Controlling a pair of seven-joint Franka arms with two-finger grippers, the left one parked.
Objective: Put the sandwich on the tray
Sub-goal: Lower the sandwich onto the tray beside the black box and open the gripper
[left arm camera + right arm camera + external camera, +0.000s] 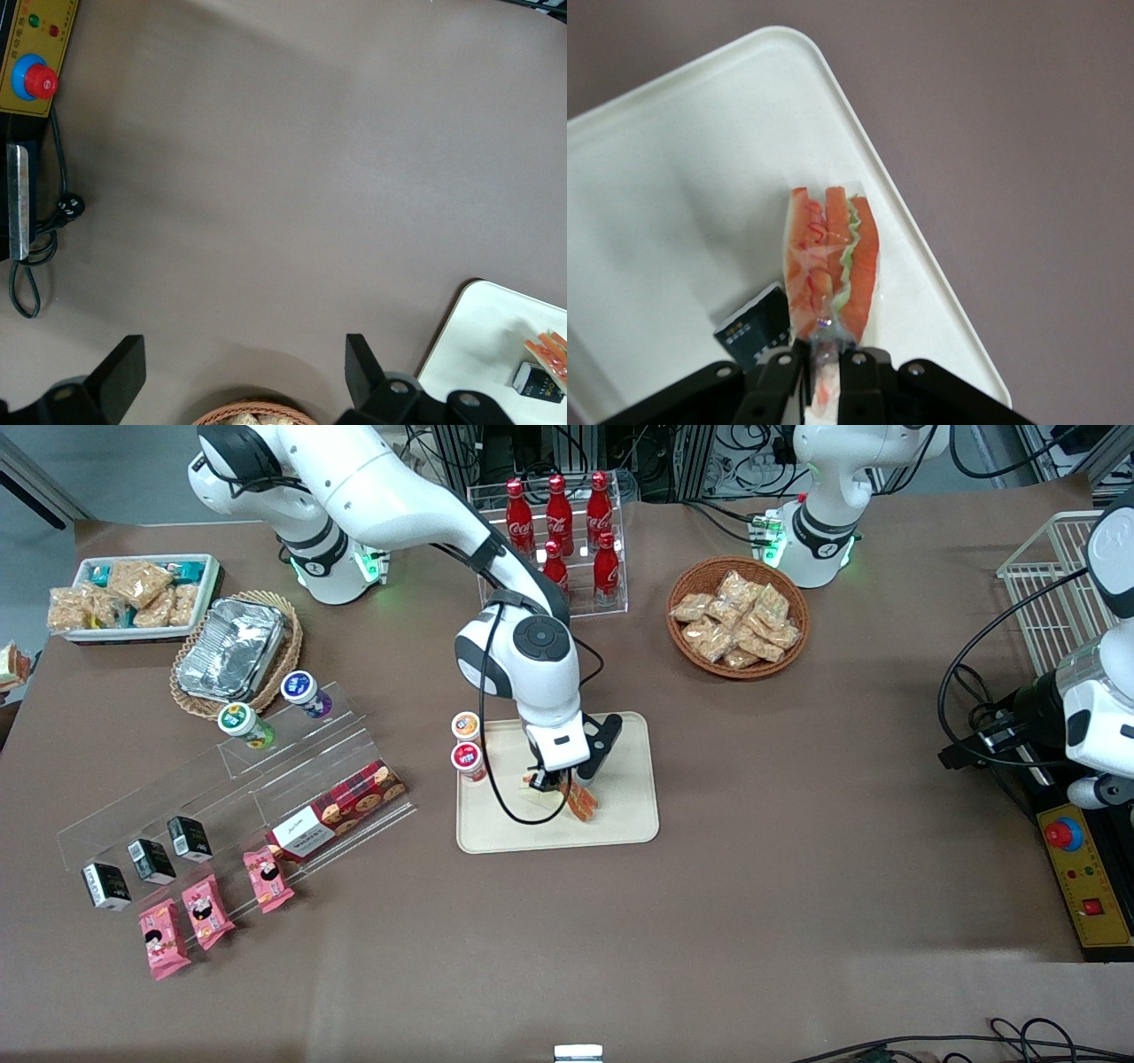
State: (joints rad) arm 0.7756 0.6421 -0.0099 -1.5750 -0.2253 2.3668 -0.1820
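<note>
My right gripper (560,782) hangs over the cream-beige tray (620,828), near its middle. It is letting go of the sandwich (580,801), a clear-wrapped wedge with red-orange and green filling. In the right wrist view the fingers (780,376) are at the wrapper's top seam and the sandwich (831,261) is below them over the tray (673,204), low, at or just above its floor. A small black box on the tray shows beside it. The sandwich (547,352) and tray (478,345) also show in the left wrist view.
Two small cups (466,742) stand at the tray's edge toward the working arm's end. An acrylic shelf with a red biscuit box (337,811) lies farther that way. A rack of cola bottles (561,522) and a basket of snacks (737,617) stand farther from the front camera.
</note>
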